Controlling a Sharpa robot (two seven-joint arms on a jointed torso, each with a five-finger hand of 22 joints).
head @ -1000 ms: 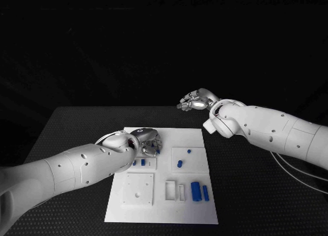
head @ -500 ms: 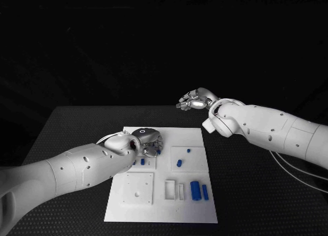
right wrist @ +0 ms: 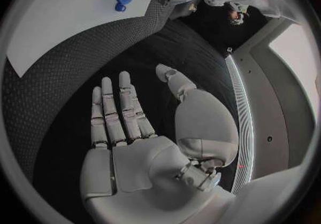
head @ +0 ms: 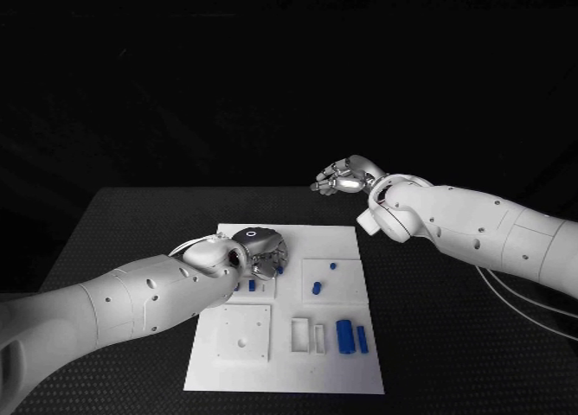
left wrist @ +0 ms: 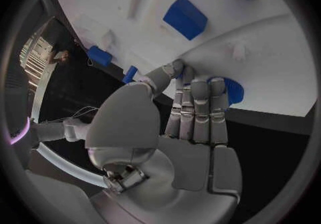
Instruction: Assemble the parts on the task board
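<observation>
Left hand (head: 257, 248) slightly farther across the task board (head: 286, 346).

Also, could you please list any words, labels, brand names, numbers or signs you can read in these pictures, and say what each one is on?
None can be read.
The task board carries no print that I can make out.
The left hand bears a small ring mark on its back, a sign and not lettering.
The right hand and the blue parts show no legible marking.

task board (head: 339, 363): 1 | blue parts (head: 344, 334): at least 6 | robot hands (head: 345, 178): 2
</observation>
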